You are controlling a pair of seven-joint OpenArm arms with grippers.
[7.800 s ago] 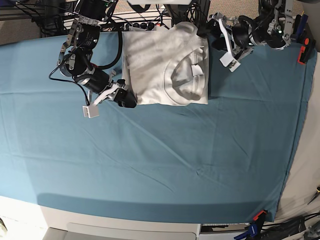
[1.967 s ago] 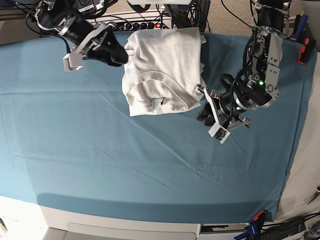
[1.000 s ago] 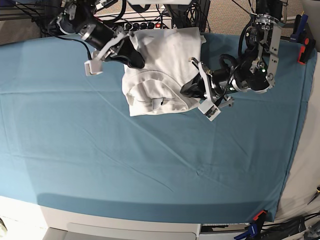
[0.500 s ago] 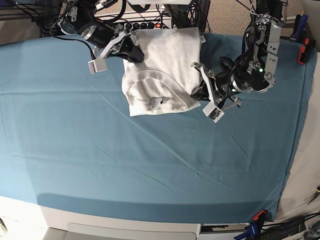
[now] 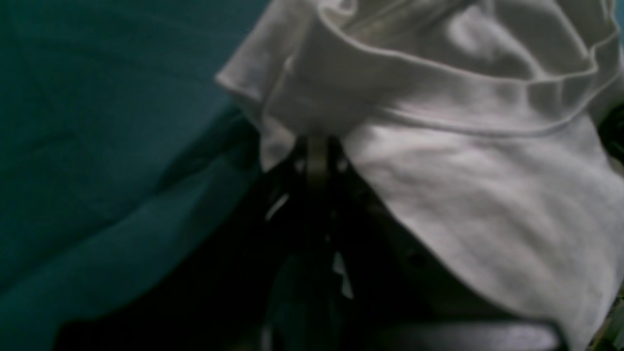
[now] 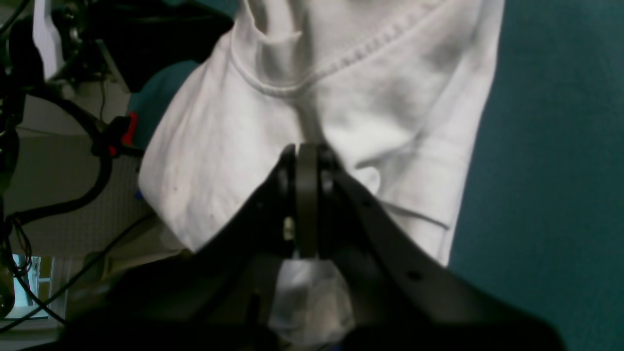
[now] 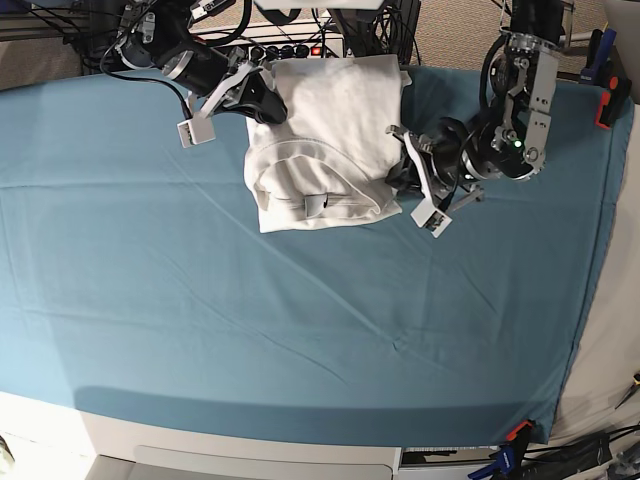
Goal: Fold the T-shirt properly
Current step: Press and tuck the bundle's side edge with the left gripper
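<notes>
In the left wrist view, the plain white cotton T-shirt fills the upper right, its stitched hem and soft rolled layers bunched over the large teal cloth that covers the table; the left gripper has its jaws closed together with the tip tucked at the edge of the fabric, apparently pinching a fold, though blur hides how much cloth sits between them. In the right wrist view, the right gripper also shows its jaws pressed narrow, pinched on the shirt just below a stitched seam, with the fabric draping limply on both sides. In the base view, the folded shirt lies at the far middle of the teal cloth, the right gripper at its upper left corner and the left gripper at its lower right edge, the small neck tag visible near the front. The shirt looks light, soft and floppy, with layers that will likely slide apart, so a hold is best taken at doubled hems or corners, gathering all the layers at once.
</notes>
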